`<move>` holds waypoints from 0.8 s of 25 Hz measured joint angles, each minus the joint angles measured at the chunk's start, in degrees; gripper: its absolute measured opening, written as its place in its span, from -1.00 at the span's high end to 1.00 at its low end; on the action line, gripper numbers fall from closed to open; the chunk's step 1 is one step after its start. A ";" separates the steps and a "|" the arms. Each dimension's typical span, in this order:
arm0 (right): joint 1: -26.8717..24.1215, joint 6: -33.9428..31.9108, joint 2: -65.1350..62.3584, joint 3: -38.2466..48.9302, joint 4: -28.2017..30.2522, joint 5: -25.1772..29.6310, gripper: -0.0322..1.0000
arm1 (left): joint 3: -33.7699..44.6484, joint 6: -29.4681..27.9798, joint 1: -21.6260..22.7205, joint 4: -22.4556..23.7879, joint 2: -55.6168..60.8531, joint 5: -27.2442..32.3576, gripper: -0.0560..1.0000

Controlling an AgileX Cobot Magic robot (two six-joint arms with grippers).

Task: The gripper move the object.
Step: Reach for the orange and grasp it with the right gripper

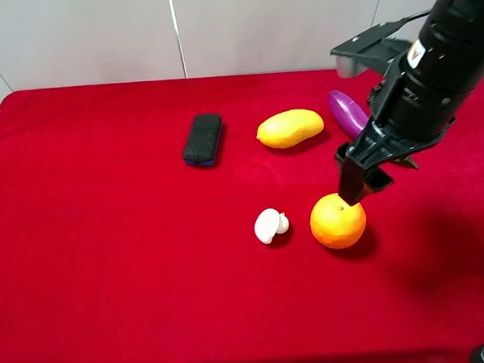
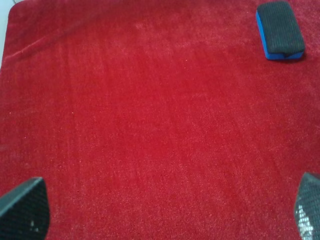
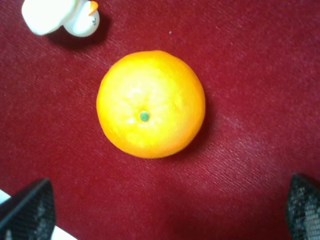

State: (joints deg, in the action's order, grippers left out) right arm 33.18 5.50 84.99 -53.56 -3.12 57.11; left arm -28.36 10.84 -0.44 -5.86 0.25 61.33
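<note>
The orange (image 1: 338, 220), round and dimpled, sits on the red cloth right of centre. It also shows in the right wrist view (image 3: 151, 104), stem dot facing up. My right gripper (image 1: 358, 177) hangs just above and behind the orange, apart from it. In the right wrist view it (image 3: 167, 212) is open, its fingertips (image 3: 30, 210) spread wide to either side with nothing between them. My left gripper (image 2: 167, 207) is open and empty over bare cloth; it does not show in the high view.
A white toy duck lies just left of the orange and shows in the right wrist view (image 3: 60, 17). A yellow mango (image 1: 290, 128), a purple eggplant (image 1: 348, 112) and a black-and-blue eraser (image 1: 202, 138) lie further back; the eraser shows in the left wrist view (image 2: 280, 30).
</note>
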 joint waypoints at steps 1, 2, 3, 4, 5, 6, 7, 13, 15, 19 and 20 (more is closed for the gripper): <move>0.08 0.18 0.69 0.00 0.00 -0.29 -0.41 | 0.00 0.00 0.00 0.00 0.00 0.00 -0.96; 0.08 0.43 1.26 0.00 0.00 -0.83 -0.41 | 0.00 0.00 0.00 0.00 0.00 0.00 -0.96; 0.08 0.60 1.87 0.00 -0.05 -1.35 -0.41 | 0.00 0.00 0.00 0.00 0.00 0.00 -0.96; 0.08 0.76 2.43 0.00 -0.20 -1.77 -0.41 | 0.00 0.00 0.00 0.00 0.00 0.00 -0.96; 0.08 0.76 2.84 0.00 -0.40 -2.38 -0.41 | 0.00 0.00 0.00 0.00 0.00 0.00 -0.96; 0.08 0.76 3.16 0.00 -0.45 -2.83 -0.41 | 0.00 0.00 0.00 0.00 0.00 0.00 -0.96; 0.08 0.76 3.59 0.00 -0.45 -3.24 -0.41 | 0.00 0.00 0.00 0.00 0.00 0.00 -0.96; 0.08 2.18 6.76 0.00 -2.14 -4.41 -0.41 | 0.00 0.00 0.00 0.00 0.00 0.00 -0.96; 0.08 2.94 8.09 0.00 -3.23 -5.11 -0.41 | 0.00 0.00 0.00 0.00 0.00 0.00 -0.96; 0.08 3.92 9.77 0.61 -4.82 -6.88 -0.41 | 0.00 0.00 0.00 0.00 0.00 0.00 -0.96; 0.08 4.08 9.96 1.03 -4.99 -7.51 -0.41 | 0.00 0.00 0.00 0.00 0.00 0.00 -0.96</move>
State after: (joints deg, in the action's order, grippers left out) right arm 33.26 9.58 94.95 -52.53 -8.11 49.60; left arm -28.36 10.84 -0.44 -5.86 0.25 61.33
